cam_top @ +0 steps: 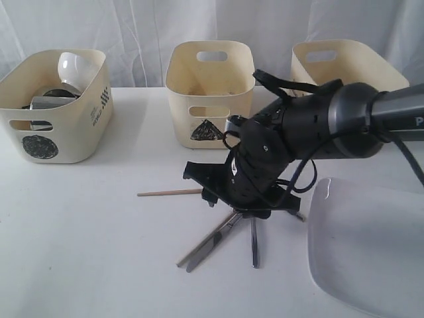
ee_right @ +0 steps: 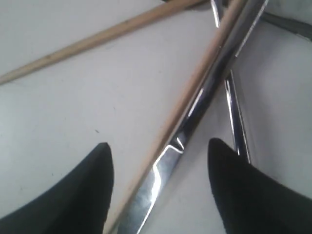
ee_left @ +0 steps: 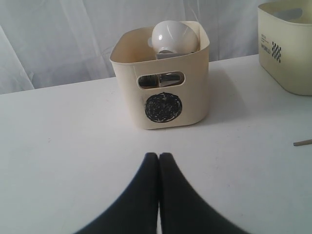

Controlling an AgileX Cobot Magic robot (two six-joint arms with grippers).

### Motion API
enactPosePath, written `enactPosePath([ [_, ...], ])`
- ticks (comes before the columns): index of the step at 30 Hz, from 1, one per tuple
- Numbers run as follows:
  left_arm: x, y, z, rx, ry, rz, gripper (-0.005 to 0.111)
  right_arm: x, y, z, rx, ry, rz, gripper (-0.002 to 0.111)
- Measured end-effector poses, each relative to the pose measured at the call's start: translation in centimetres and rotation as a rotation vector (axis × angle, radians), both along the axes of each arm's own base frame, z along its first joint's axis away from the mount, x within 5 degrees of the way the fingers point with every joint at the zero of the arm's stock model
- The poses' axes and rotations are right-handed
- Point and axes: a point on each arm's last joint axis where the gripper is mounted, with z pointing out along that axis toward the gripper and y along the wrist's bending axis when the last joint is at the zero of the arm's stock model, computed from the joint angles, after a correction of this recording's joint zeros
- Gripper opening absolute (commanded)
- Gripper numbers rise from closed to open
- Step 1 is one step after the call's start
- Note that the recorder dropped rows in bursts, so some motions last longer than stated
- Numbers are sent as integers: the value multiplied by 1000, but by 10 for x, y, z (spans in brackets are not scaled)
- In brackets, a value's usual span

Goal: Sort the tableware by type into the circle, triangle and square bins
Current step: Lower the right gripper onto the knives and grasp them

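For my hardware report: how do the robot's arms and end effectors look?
The right arm has a smooth dark grey tube bearing a white letter, then a bulky black wrist with loose black cables looping over it. The right end effector and the left end effector both have matte black fingers tapering to rounded tips. No more of the left arm shows.

exterior: raised, before circle bin (cam_top: 66,129), facing its marked front, wide | left wrist: low, near, square-on to that front | right wrist: very close, looking down on wooden chopstick (ee_right: 73,48), well apart from circle bin | shared: bin exterior+left wrist; chopstick exterior+right wrist
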Motion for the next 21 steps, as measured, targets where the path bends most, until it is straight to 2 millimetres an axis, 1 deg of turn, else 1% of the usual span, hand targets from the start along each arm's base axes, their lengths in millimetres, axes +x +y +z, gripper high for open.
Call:
enactPosePath([
  [3,0,0,0,0,0,0,0,5,3,1,-18,-7,-6,55],
  [8,0,0,0,0,0,0,0,16,6,-9,-91,24,-38,55],
  [11,0,0,0,0,0,0,0,18,12,-12,-109,22,-41,55],
  [16,0,0,0,0,0,0,0,18,14,-32,-142,63,-64,54],
  [17,0,0,0,0,0,0,0,18,15,-34,-146,69,-63,52],
  [21,0,0,0,0,0,0,0,18,14,-36,-157,73,-61,29],
])
